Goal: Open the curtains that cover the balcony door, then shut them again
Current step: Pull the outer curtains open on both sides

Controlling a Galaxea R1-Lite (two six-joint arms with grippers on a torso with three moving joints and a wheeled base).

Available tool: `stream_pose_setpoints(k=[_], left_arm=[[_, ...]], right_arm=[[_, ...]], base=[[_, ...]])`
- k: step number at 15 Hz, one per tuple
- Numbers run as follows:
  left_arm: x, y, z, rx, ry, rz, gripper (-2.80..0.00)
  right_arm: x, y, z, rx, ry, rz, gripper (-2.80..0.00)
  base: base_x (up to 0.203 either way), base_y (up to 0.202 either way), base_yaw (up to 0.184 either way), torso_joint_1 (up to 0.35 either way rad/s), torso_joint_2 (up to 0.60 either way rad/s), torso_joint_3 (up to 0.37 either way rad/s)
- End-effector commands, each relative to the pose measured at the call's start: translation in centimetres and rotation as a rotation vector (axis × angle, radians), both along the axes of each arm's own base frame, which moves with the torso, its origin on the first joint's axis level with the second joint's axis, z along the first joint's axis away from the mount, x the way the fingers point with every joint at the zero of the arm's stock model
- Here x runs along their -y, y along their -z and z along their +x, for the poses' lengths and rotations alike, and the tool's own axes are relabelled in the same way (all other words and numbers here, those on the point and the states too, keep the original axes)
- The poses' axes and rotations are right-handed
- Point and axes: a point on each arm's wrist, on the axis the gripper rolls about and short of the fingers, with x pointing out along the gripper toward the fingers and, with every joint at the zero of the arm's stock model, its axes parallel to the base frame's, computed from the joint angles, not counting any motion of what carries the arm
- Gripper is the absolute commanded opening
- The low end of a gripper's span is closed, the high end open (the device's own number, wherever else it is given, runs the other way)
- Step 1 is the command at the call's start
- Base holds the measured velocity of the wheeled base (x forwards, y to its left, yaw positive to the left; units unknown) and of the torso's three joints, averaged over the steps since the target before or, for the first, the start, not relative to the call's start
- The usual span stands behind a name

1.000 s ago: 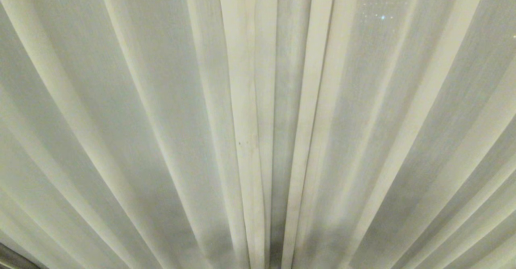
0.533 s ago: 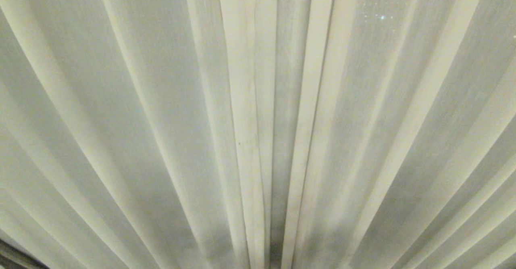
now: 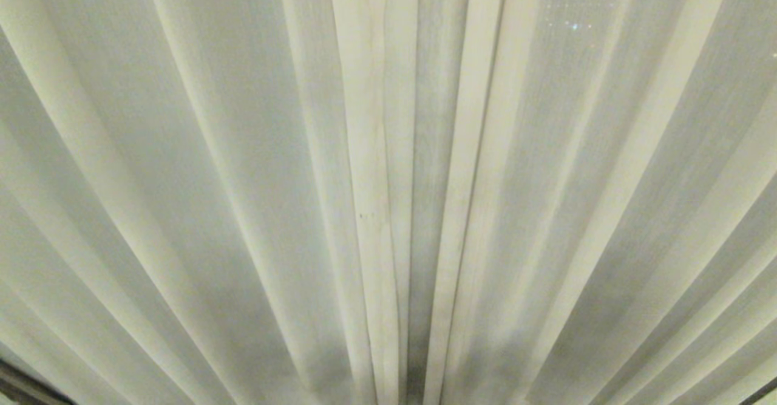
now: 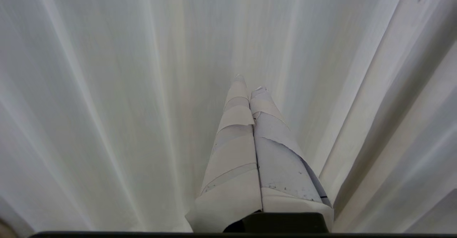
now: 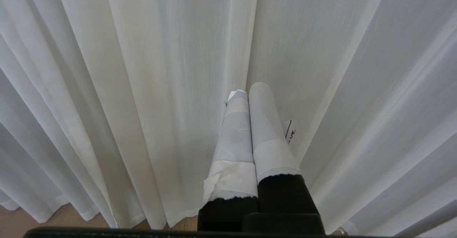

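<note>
The cream curtains fill the head view. The left panel [image 3: 212, 180] and the right panel [image 3: 607, 180] hang drawn together, their hemmed edges meeting at the centre [image 3: 413, 211]. The balcony door is hidden behind them. Little of either arm shows in the head view. In the left wrist view my left gripper [image 4: 250, 84] is shut, its tape-wrapped fingers [image 4: 235, 148] pressed together with nothing between them, pointing at the pleated curtain [image 4: 125, 88] close ahead. In the right wrist view my right gripper [image 5: 248, 90] is likewise shut and empty, just before a curtain fold [image 5: 178, 70].
A strip of wooden floor [image 5: 53, 216] shows under the curtain hems in the right wrist view. A small white tag with black marks [image 5: 292, 132] sits beside the right fingers. A dark strip [image 3: 18, 387] shows at the head view's lower left corner.
</note>
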Motion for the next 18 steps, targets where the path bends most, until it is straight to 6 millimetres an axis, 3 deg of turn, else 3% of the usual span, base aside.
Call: stream_pose_setpoints(k=[1,6,9,14,18], left_arm=[[0.0,-0.5,-0.2,0.022,0.02,0.001,-2.8],[0.2,-2.1,-0.8,0.031,0.085,0.005,-2.8],[0.2,-3.9,0.0,-0.018,0.093,0.003,-2.8],[0.3,-8.9,4.1,-0.078,0.203,0.005,-2.8],[2.1,-14.1,8.1,-0.044,0.442,0.009,-2.8]], right_arm=[[0.0,0.0,0.0,-0.001,-0.001,-0.001,-2.8],[0.0,0.0,0.0,-0.001,-0.001,-0.001,-2.8],[0.0,0.0,0.0,-0.002,-0.001,-0.001,-2.8],[0.0,0.0,0.0,-0.001,-0.001,-0.001,-2.8],[0.0,0.0,0.0,-0.001,-0.001,-0.001,-2.8]], base=[[0.0,0.0,0.0,0.0,0.0,0.0],[0.0,0.0,0.0,0.0,0.0,0.0],[0.0,0.0,0.0,0.0,0.0,0.0],[0.0,0.0,0.0,0.0,0.0,0.0],[0.0,0.0,0.0,0.0,0.0,0.0]])
